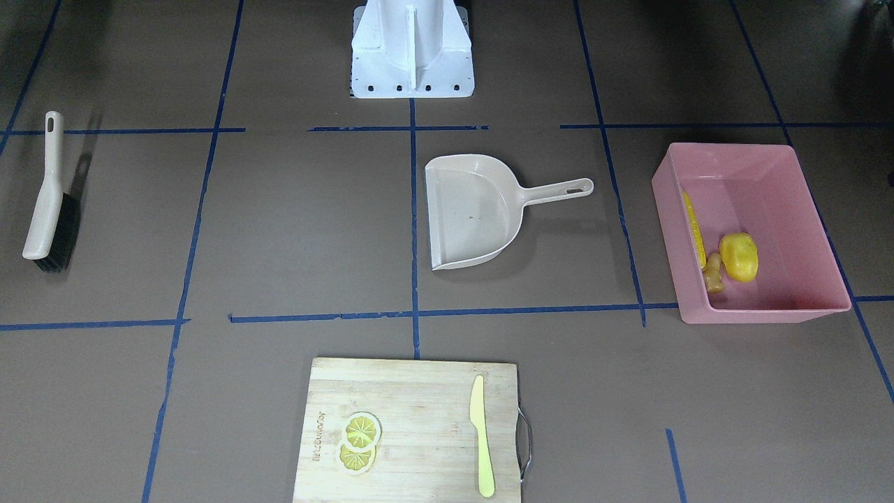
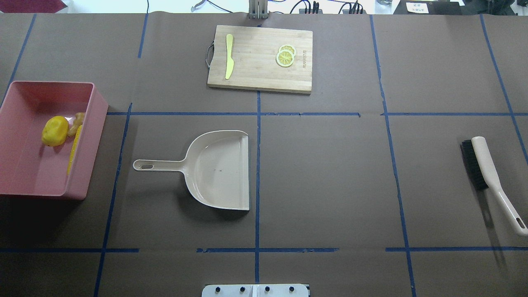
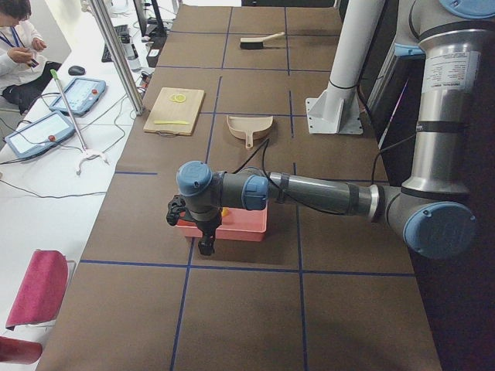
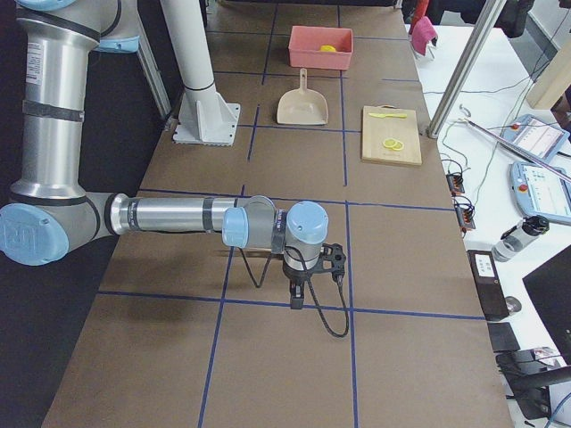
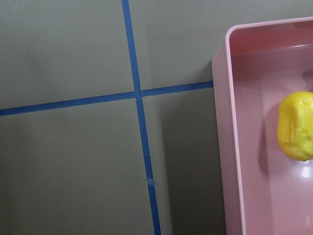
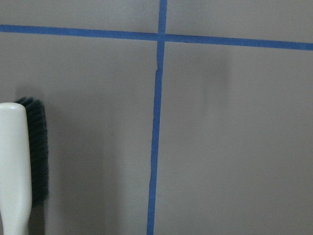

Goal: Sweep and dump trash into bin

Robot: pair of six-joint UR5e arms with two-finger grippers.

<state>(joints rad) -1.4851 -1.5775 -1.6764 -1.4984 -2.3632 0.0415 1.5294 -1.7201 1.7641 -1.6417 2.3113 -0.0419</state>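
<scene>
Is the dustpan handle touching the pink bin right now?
Apart. The overhead view shows a strip of bare table between the handle tip of the dustpan and the bin wall; the front-facing view shows the same gap.

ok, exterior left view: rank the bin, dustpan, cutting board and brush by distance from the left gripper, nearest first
From the left gripper, in the exterior left view:
1. bin: right by the gripper, at the table's near end.
2. dustpan: mid-table, on the robot's side.
3. cutting board: slightly beyond the dustpan, toward the operators' edge.
4. brush: at the far end.
</scene>
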